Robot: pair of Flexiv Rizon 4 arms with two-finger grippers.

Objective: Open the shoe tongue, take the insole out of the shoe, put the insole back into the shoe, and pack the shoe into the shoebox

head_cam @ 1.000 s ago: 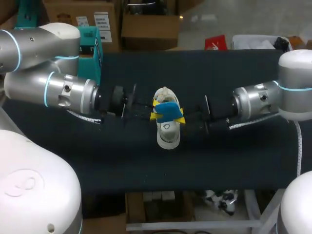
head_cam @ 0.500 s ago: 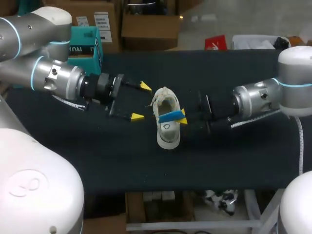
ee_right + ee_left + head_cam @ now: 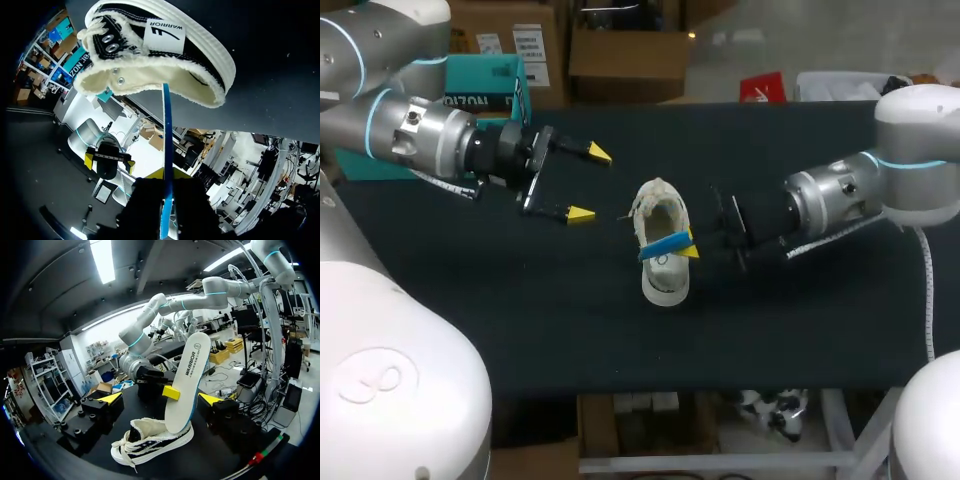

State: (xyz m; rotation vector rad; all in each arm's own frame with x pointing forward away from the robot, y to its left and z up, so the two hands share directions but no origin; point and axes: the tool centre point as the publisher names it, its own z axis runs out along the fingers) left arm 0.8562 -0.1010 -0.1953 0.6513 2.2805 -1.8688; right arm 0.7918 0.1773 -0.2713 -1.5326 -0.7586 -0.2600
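Note:
A white low-top shoe (image 3: 663, 262) lies on the black table, opening upward. The blue-backed insole (image 3: 664, 245) stands on edge with its lower end clear of the shoe. My right gripper (image 3: 691, 249) is shut on the insole's side. In the right wrist view the insole (image 3: 166, 145) runs edge-on from between the fingers (image 3: 187, 200) down toward the shoe (image 3: 155, 50). My left gripper (image 3: 586, 184) is open, left of the shoe and apart from it. In the left wrist view the insole (image 3: 186, 382) and shoe (image 3: 150, 441) lie ahead of the open left gripper (image 3: 160, 399).
The teal shoebox (image 3: 485, 88) stands at the table's back left, behind my left arm. A red item (image 3: 762, 88) lies past the table's far edge. Black table surface surrounds the shoe on the near side.
My left gripper has let go of the insole, opened wide and drawn back to the left. The right gripper keeps its hold, and the insole has tipped more on edge.

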